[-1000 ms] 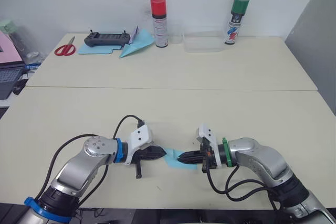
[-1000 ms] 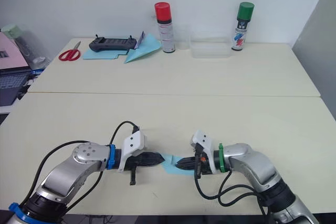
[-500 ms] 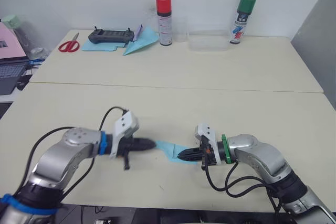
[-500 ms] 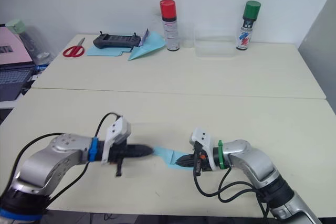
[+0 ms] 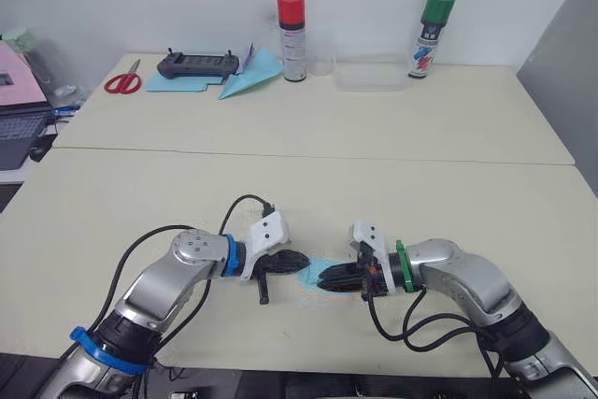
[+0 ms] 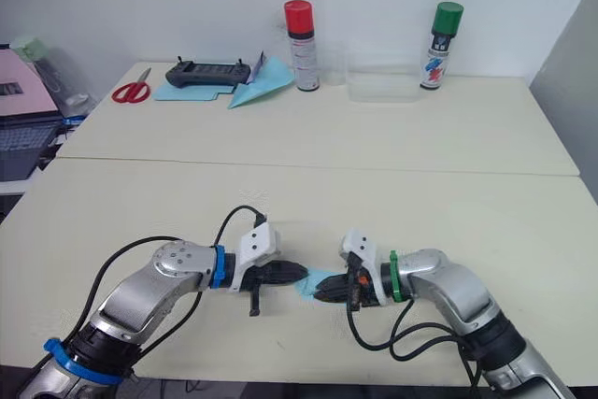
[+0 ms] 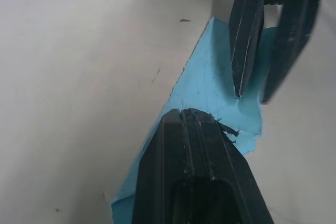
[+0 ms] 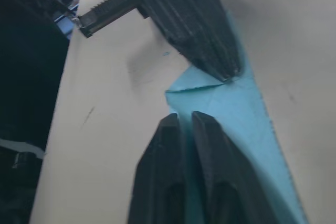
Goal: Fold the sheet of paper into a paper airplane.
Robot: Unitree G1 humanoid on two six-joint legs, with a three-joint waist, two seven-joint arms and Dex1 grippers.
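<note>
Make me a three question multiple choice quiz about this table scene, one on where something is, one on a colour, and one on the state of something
1. Where are the scissors?
A. far left of the back table
B. beside the green-capped can
C. between the two grippers

2. What colour is the cap of the spray can next to the paper dart?
A. green
B. red
C. yellow

3. How do the left gripper's fingers stand?
A. wide apart
C. closed together on the sheet of paper
B. gripping the scissors

Answers: 1 A, they lie by the controller. 2 B, its cap is red. 3 C, the left wrist view shows no gap between them.
</note>
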